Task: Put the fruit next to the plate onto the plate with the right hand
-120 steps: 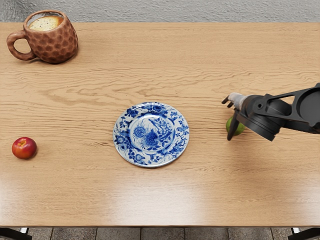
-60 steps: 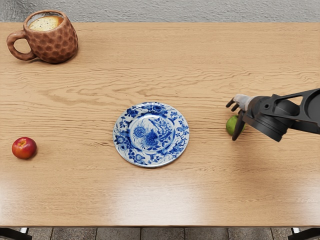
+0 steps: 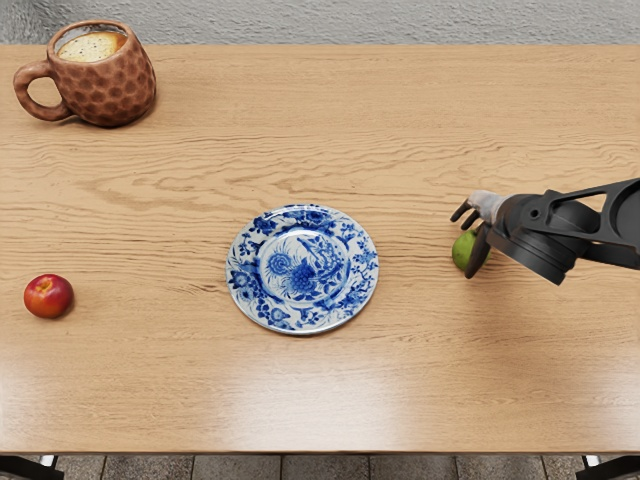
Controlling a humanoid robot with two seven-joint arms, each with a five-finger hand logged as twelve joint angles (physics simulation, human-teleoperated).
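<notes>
right hand (image 3: 484,226) against round green fruit (image 3: 462,250), grip unclear; blue-patterned plate (image 3: 302,268) apart.

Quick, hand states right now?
Left robot hand: not in view.
Right robot hand: against the small green round fruit; grip cannot be told.

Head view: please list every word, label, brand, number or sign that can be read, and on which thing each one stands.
None: no readable text appears anywhere.
The plate bears only a blue floral pattern, and the mug only a dimpled texture.
The red fruit, the green fruit, the right hand and the table carry no marks.
</notes>
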